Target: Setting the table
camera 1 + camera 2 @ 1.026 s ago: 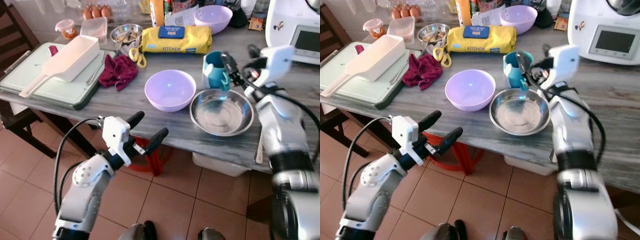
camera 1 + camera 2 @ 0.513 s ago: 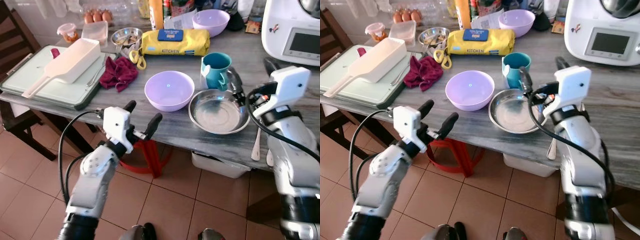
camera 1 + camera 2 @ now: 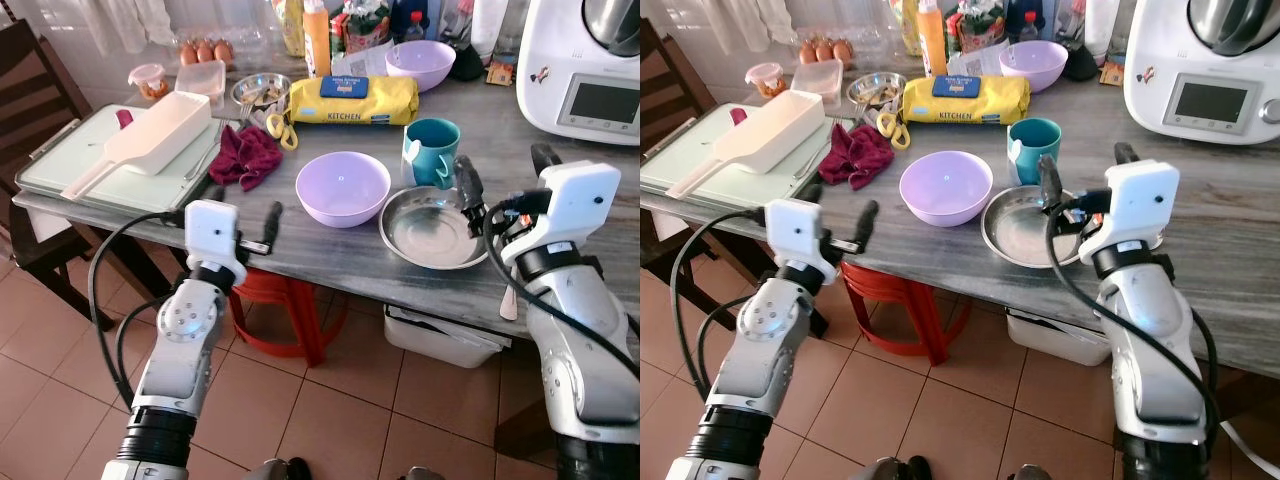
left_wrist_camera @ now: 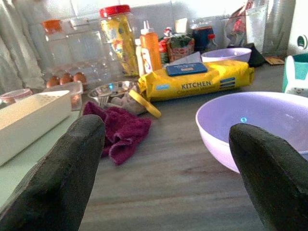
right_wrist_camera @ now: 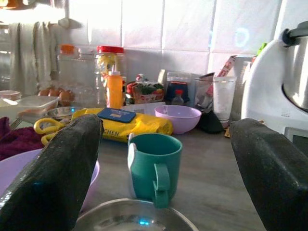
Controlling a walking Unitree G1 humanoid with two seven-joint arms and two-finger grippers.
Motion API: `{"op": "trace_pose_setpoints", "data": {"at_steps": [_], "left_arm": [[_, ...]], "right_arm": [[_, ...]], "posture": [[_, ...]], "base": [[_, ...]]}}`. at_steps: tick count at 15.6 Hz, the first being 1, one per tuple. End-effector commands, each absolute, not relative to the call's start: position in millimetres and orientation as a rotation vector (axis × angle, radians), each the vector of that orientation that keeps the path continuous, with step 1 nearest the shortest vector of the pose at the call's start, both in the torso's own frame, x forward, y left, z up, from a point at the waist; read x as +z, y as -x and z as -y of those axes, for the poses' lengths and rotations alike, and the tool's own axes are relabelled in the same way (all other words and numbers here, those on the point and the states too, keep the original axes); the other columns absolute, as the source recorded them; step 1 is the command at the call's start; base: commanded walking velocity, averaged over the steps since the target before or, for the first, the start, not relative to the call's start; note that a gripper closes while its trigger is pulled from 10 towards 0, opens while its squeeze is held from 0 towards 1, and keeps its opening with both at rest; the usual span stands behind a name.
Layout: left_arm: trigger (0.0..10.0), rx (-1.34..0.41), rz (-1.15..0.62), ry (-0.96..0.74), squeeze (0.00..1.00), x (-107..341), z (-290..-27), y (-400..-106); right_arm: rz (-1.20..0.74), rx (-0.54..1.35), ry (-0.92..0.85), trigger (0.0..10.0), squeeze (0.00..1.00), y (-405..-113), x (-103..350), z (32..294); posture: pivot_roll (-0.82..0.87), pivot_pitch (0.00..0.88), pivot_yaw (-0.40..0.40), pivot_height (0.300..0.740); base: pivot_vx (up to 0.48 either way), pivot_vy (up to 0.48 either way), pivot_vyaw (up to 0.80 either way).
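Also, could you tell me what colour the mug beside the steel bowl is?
The mug is teal; the right wrist view shows it best.

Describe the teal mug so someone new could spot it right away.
Start at the big white kitchen machine at the table's right end. Just left of it stands the teal mug, behind the steel bowl. It is the only teal, handled cup among bowls.

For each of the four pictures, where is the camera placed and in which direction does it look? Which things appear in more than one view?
Left eye view: on the head, looking down at the table; both arms, left gripper, right gripper.
Right eye view: same head camera, same scene a little shifted.
Left wrist view: along two open fingers, level with the table, toward the lilac bowl and red cloth.
Right wrist view: along open fingers toward the teal mug and steel bowl.
Shared: the yellow pack and lilac bowl show in all views.
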State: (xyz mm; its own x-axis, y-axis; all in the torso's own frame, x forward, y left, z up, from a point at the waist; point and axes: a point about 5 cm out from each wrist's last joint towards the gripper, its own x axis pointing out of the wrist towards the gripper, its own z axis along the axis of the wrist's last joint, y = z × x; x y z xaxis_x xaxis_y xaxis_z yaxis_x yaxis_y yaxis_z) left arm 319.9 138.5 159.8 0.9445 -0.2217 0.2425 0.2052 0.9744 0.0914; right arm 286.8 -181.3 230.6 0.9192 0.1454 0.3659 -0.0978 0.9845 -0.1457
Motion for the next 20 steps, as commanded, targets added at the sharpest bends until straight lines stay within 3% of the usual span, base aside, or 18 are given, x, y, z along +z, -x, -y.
{"op": "trace_pose_setpoints", "data": {"at_steps": [1,20], "left_arm": [[10.0,-0.196,0.241,-0.077,0.0,156.6,-143.7,-321.2],[10.0,-0.188,0.236,-0.085,0.0,155.7,-142.6,-322.4]], "right_arm": [[0.394,0.144,0.133,10.0,1.0,-283.0,233.3,173.8],[0.386,0.153,0.146,10.0,1.0,-281.5,233.9,167.2]], "posture": [[-0.19,0.084,0.126,0.74],[-0.19,0.086,0.132,0.74]], "base": [[0.0,0.0,0.0],[0.0,0.0,0.79]]}}
